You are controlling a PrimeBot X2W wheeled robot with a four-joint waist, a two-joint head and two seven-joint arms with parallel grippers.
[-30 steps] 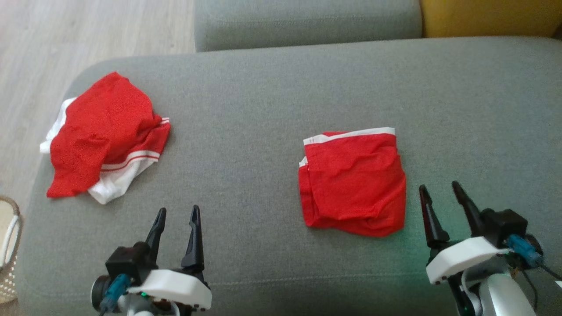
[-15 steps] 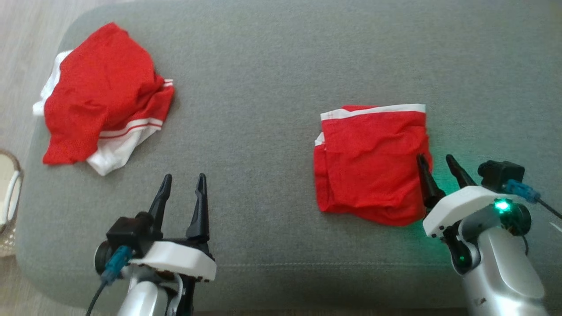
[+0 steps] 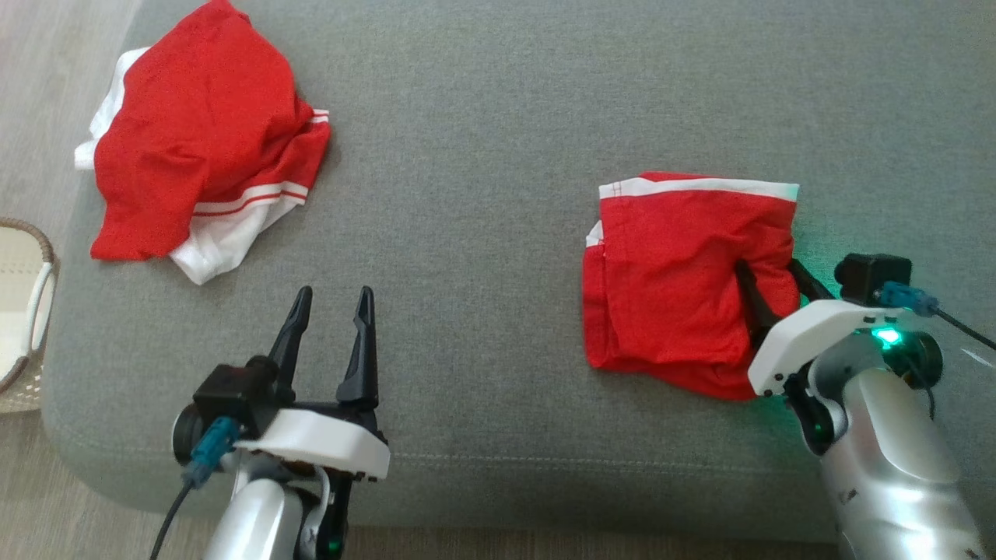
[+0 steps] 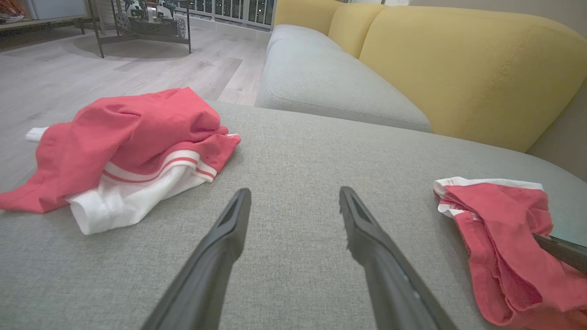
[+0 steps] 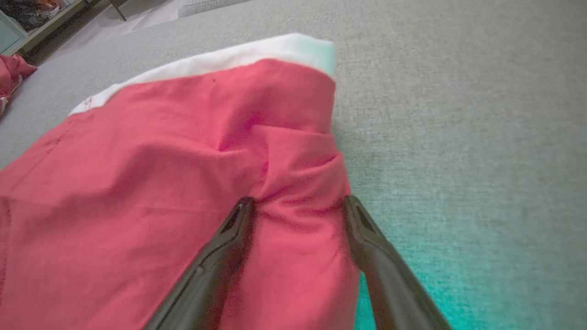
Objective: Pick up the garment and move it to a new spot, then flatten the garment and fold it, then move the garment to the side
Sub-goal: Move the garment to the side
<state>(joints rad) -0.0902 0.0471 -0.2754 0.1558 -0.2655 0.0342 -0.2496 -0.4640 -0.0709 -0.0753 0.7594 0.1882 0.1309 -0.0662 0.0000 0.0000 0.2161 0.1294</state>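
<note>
Garment [image 3: 677, 288] folded, right of centre on sofa [image 3: 482, 194] — side move next.
Left gripper [image 3: 334, 294] wide, empty; right gripper [image 3: 766, 268] wide too, astride right edge, nothing pinched yet — sink deeper, catch every layer, then close.

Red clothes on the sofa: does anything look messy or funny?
The red-and-white garment on the left lies crumpled in a heap. The folded red garment bunches at its right edge, inside the open right tool.
</note>
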